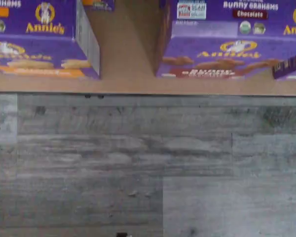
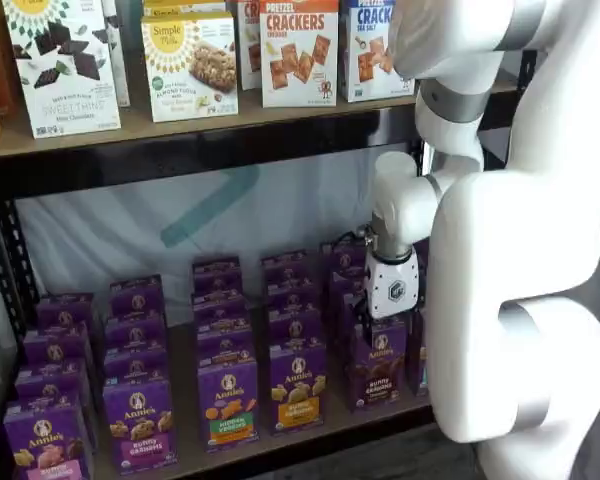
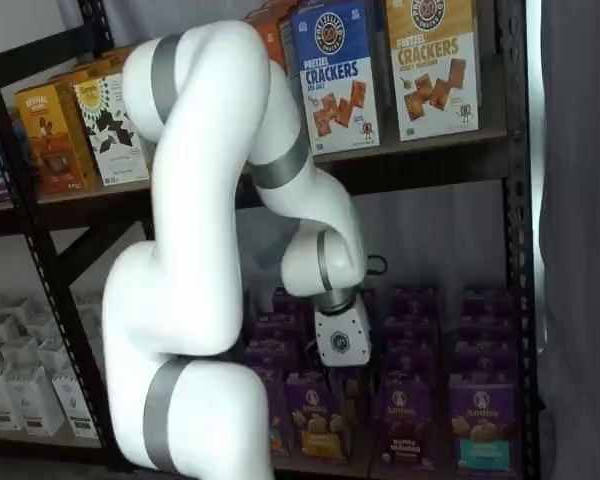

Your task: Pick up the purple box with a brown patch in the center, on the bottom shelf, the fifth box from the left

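The purple box with the brown snack picture and "Bunny Grahams Chocolate" lettering (image 1: 227, 54) stands at the front edge of the bottom shelf (image 1: 123, 59) in the wrist view. In both shelf views it is the front carton (image 2: 380, 365) (image 3: 400, 420) of its row. My gripper (image 2: 380, 325) hangs just above and in front of that carton, its white body pointing down. In a shelf view the gripper (image 3: 346, 375) is slightly left of the carton. Its black fingers are barely visible, but they are wide open. It holds nothing.
A purple carton with yellow snacks (image 1: 39, 54) (image 2: 298, 385) stands left of the target, with a bare gap of shelf between them. A teal-banded carton (image 3: 480, 430) stands to its right. More purple cartons fill the rows behind. Cracker boxes (image 2: 298, 50) sit on the upper shelf. Grey plank floor (image 1: 148, 163) lies below.
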You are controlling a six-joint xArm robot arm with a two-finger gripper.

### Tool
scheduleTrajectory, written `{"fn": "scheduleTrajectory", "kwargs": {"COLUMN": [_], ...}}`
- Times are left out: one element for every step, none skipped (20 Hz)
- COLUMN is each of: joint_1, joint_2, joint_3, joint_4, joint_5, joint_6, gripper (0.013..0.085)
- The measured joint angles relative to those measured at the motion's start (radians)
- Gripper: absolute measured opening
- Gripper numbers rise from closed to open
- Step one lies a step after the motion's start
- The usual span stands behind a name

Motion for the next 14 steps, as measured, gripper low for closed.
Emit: {"fn": "scheduleTrajectory", "kwargs": {"joint_1": [-0.003, -0.006, -0.008, -0.011, -0.014, -0.017, -0.021, -0.024, -0.027, -0.032, -0.035, -0.039, -0.042, -0.045], "joint_2": [0.019, 0.034, 0.049, 0.066, 0.08, 0.098, 0.115, 0.131, 0.145, 0.164, 0.18, 0.198, 0.213, 0.227], "joint_3": [-0.021, -0.039, -0.056, -0.075, -0.092, -0.114, -0.135, -0.153, -0.169, -0.19, -0.207, -0.228, -0.244, -0.259], "joint_4": [0.011, 0.017, 0.026, 0.037, 0.043, 0.049, 0.053, 0.055, 0.06, 0.062, 0.065, 0.069, 0.072, 0.073], "joint_5": [0.003, 0.005, 0.007, 0.009, 0.013, 0.018, 0.024, 0.028, 0.031, 0.036, 0.038, 0.041, 0.042, 0.042], "joint_6": [-0.013, -0.022, -0.033, -0.046, -0.055, -0.063, -0.071, -0.077, -0.084, -0.091, -0.097, -0.105, -0.111, -0.115], "gripper": [0.085, 0.085, 0.085, 0.085, 0.085, 0.085, 0.085, 0.085, 0.085, 0.085, 0.085, 0.085, 0.085, 0.085]}}
